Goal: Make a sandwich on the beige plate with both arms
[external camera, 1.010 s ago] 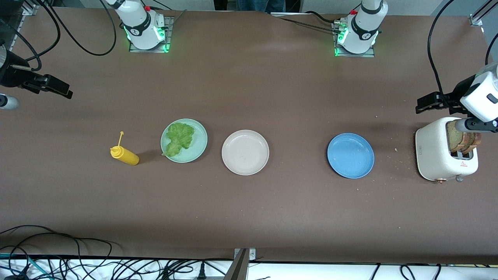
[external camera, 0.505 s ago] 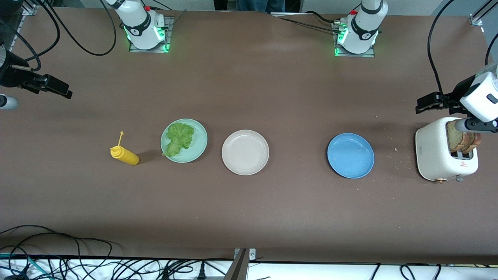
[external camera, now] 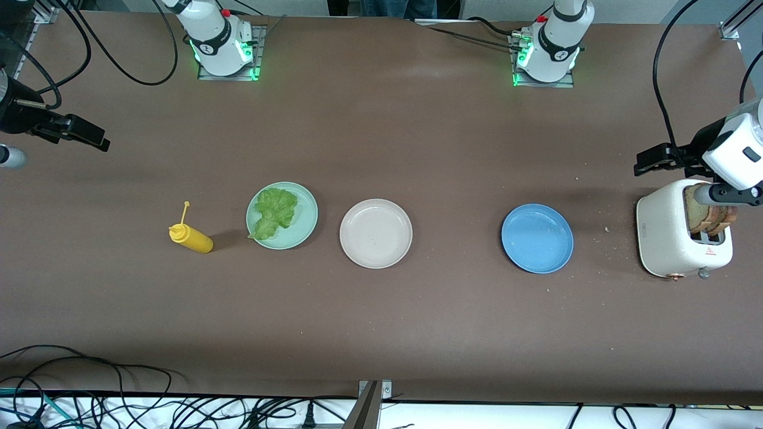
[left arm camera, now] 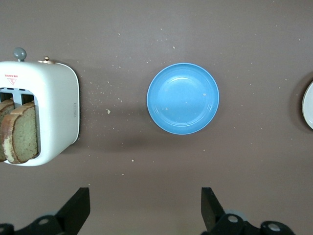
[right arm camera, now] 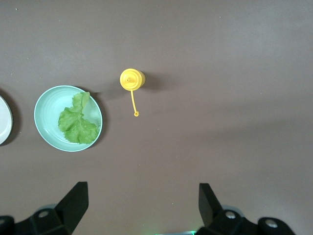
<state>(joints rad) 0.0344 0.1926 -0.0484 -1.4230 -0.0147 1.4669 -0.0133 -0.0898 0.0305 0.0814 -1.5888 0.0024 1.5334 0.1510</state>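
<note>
The beige plate (external camera: 375, 233) lies bare mid-table; its rim edges into both wrist views (left arm camera: 309, 105) (right arm camera: 4, 120). A green lettuce leaf (external camera: 275, 213) (right arm camera: 76, 122) rests on a mint-green plate (external camera: 301, 233) (right arm camera: 46, 105) beside it, toward the right arm's end. Two bread slices (external camera: 709, 215) (left arm camera: 22, 132) stand in a white toaster (external camera: 667, 232) (left arm camera: 54, 98) at the left arm's end. My left gripper (external camera: 639, 164) (left arm camera: 144, 205) hangs open and empty over the table beside the toaster. My right gripper (external camera: 106, 143) (right arm camera: 142, 200) hangs open and empty over the table's right-arm end.
A blue plate (external camera: 537, 238) (left arm camera: 183, 98) lies between the beige plate and the toaster. A yellow squeeze bottle (external camera: 191, 237) (right arm camera: 132, 79) stands beside the mint-green plate. Crumbs dot the table round the toaster. Cables run along the front edge.
Both hands have drifted only a hair. Everything on the table lies as before.
</note>
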